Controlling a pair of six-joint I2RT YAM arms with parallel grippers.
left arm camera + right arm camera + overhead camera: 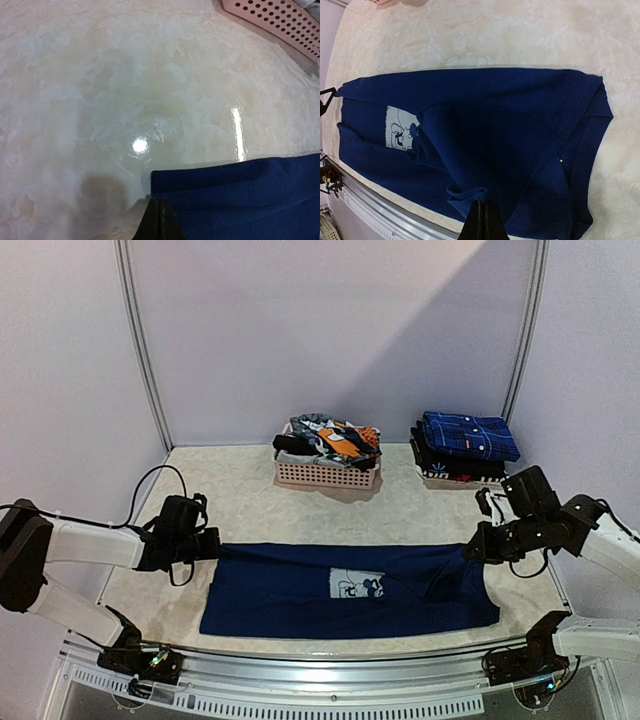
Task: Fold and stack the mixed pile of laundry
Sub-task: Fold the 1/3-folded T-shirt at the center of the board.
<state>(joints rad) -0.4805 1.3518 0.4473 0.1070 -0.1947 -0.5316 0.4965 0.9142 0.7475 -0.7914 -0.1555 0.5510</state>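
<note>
Navy T-shirt point(340, 590) lies stretched across front of bench point(240, 500), folded lengthwise, pale print up. Left hand point(212, 543) closed, pinching shirt's left end. Right hand point(472, 552) closed, pinching right end. Folded stack point(465, 445) at far right, blue checked piece on top: several garments look done. Pink basket point(325, 476) at far middle holds unfolded pile point(335, 438), patterned and striped pieces left. Judgement: task partway. This shirt mid-fold, needs crosswise folds, then stacking.
</note>
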